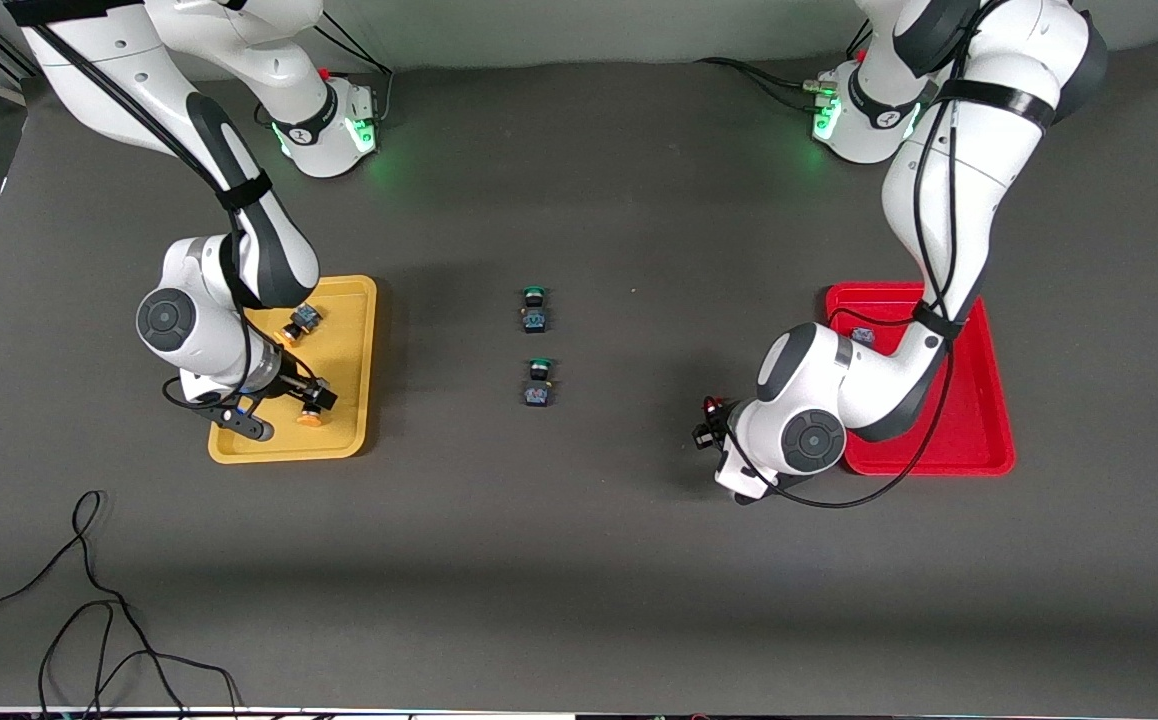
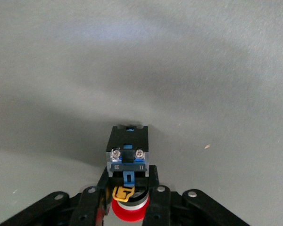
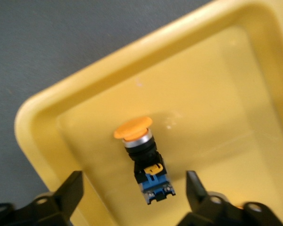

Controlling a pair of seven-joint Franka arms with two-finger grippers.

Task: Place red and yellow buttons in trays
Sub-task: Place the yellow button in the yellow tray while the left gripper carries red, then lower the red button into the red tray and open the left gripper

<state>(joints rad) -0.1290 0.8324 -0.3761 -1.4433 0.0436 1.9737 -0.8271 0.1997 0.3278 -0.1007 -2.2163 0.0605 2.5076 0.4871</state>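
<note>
From the front, the yellow tray is seen toward the right arm's end of the worktop, the red tray toward the left arm's end. Two yellow-capped buttons lie in the yellow tray: one farther from the camera, the other nearer, with the right gripper low over it. One dark button can be made out in the red tray, its cap hidden. The left gripper is placed over the bare worktop just beside the red tray, with a trace of red showing at it. Two green-capped buttons lie mid-worktop, apart from both trays.

In the left wrist view, a red-capped button is seen clamped between the closed fingers, over grey worktop.

In the right wrist view, the nearer yellow-capped button is seen lying on the tray floor, untouched between widely parted fingers.

The yellow side is judged complete, this button apparently released. The step in hand is judged to be carrying the last red button to its tray. The next move calls for the left gripper to be brought over the red tray's rim, lowered and opened, and the right gripper lifted clear.
</note>
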